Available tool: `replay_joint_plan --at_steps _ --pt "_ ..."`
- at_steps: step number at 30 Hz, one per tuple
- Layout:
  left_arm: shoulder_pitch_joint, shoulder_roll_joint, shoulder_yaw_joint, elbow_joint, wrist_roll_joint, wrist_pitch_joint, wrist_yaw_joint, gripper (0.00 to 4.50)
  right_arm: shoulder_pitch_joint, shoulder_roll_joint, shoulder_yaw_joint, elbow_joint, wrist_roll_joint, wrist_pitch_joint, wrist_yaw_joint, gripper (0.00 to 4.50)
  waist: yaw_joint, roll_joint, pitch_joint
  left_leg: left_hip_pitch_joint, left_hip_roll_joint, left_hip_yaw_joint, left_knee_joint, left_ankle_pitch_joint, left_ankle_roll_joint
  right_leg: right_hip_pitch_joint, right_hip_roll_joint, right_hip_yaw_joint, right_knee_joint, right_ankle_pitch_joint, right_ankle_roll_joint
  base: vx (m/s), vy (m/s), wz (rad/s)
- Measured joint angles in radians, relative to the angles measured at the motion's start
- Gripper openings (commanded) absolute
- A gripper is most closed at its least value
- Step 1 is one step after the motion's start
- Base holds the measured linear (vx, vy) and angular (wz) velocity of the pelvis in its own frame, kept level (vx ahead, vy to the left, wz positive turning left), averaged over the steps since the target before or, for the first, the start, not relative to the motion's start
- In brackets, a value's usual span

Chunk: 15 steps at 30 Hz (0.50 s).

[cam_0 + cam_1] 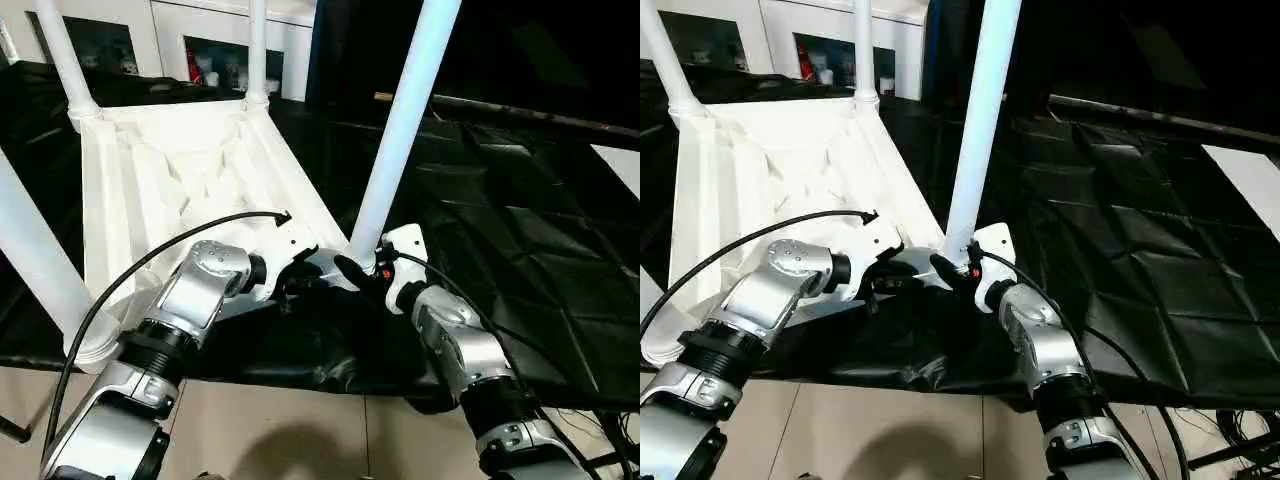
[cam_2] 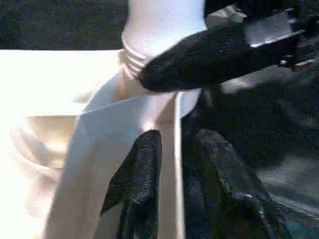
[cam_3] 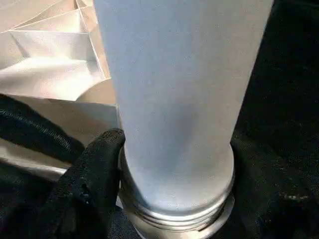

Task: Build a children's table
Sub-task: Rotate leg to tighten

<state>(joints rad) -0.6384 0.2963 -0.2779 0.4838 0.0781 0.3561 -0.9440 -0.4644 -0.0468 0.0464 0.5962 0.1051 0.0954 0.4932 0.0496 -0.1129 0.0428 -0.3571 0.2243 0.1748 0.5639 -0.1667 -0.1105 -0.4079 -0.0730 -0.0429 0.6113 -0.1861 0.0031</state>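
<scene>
The children's table lies upside down: its white ribbed tabletop (image 1: 180, 170) rests on the black cloth with white legs standing up from the corner sockets. At the near right corner, my right gripper (image 1: 365, 270) is shut on the base of a leg (image 1: 400, 130). In the right wrist view its black fingers (image 3: 94, 174) press both sides of that leg (image 3: 174, 99), just above the ringed socket collar. My left gripper (image 1: 300, 272) is at the tabletop's near rim beside that corner. Its fingers (image 2: 142, 159) stand slightly open, straddling the thin rim wall (image 2: 167, 124).
Three more legs stand at the far left (image 1: 65, 55), far right (image 1: 257, 50) and near left (image 1: 35, 260) corners. The black-draped work table (image 1: 520, 250) stretches away to the right. White cabinets (image 1: 200, 40) line the back. A black cable (image 1: 150, 265) arcs over my left forearm.
</scene>
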Motion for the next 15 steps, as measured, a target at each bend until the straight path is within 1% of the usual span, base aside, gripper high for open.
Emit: replay_joint_plan --at_steps 4,5,6,8,9,10,11,15 --pt "0.0 -0.003 0.0 0.02 -0.001 -0.01 -0.005 1.31 0.0 -0.002 0.001 -0.002 0.0 0.0 0.005 2.77 0.0 0.001 0.0 0.0 0.0 0.0 0.0 0.0 0.0 0.0 0.0 0.0 0.0 0.0 0.0 0.0 0.0 0.0" --pt "0.0 -0.003 0.0 0.022 -0.002 -0.011 -0.006 1.03 0.0 -0.002 0.001 -0.002 0.0 0.0 0.005 2.77 0.0 0.001 0.001 0.0 0.0 0.0 0.0 0.0 0.0 0.0 0.0 0.0 0.0 0.0 0.0 0.0 0.0 0.0" --pt "0.0 -0.003 0.0 0.022 -0.003 -0.011 -0.007 0.94 0.0 -0.003 0.002 -0.002 0.0 0.0 0.006 2.77 0.0 0.001 0.001 0.0 0.0 0.0 0.0 0.0 0.0 0.0 0.0 0.0 0.0 0.0 0.0 0.0 0.0 0.0" --pt "-0.001 -0.004 0.0 0.024 -0.005 -0.011 -0.007 0.92 0.0 -0.003 0.002 -0.002 0.0 0.0 0.007 2.77 0.0 0.001 0.001 0.0 0.0 0.0 0.0 0.0 0.0 0.0 0.0 0.0 0.0 0.0 0.0 0.0 0.0 0.0" --pt "-0.001 -0.003 0.0 0.027 -0.007 -0.014 -0.008 0.68 0.0 -0.004 0.003 -0.002 0.0 0.0 0.007 2.77 0.0 0.001 0.001 0.0 0.0 0.0 0.0 0.0 0.0 0.0 0.0 0.0 0.0 0.0 0.0 0.0 0.0 0.0" --pt "-0.002 -0.002 0.0 0.03 -0.008 -0.015 -0.01 0.68 0.001 -0.004 0.003 -0.002 0.0 0.0 0.008 2.77 0.0 0.001 0.001 0.0 0.0 0.0 0.0 0.0 0.0 0.0 0.0 0.0 0.0 0.0 0.0 0.0 0.0 0.0" --pt "-0.003 -0.001 0.0 0.032 -0.011 -0.015 -0.011 0.5 0.001 -0.004 0.004 -0.003 0.0 0.0 0.008 2.77 0.0 0.001 0.001 0.0 0.0 0.0 0.0 0.0 0.0 0.0 0.0 0.0 0.0 0.0 0.0 0.0 0.0 0.0" --pt "-0.003 0.001 0.001 0.035 -0.018 -0.015 -0.013 0.28 0.001 -0.004 0.004 -0.003 0.0 0.0 0.011 2.77 0.0 0.001 0.001 0.0 0.0 0.0 0.0 0.0 0.0 0.0 0.0 0.0 0.0 0.0 0.0 0.0 0.0 0.0"
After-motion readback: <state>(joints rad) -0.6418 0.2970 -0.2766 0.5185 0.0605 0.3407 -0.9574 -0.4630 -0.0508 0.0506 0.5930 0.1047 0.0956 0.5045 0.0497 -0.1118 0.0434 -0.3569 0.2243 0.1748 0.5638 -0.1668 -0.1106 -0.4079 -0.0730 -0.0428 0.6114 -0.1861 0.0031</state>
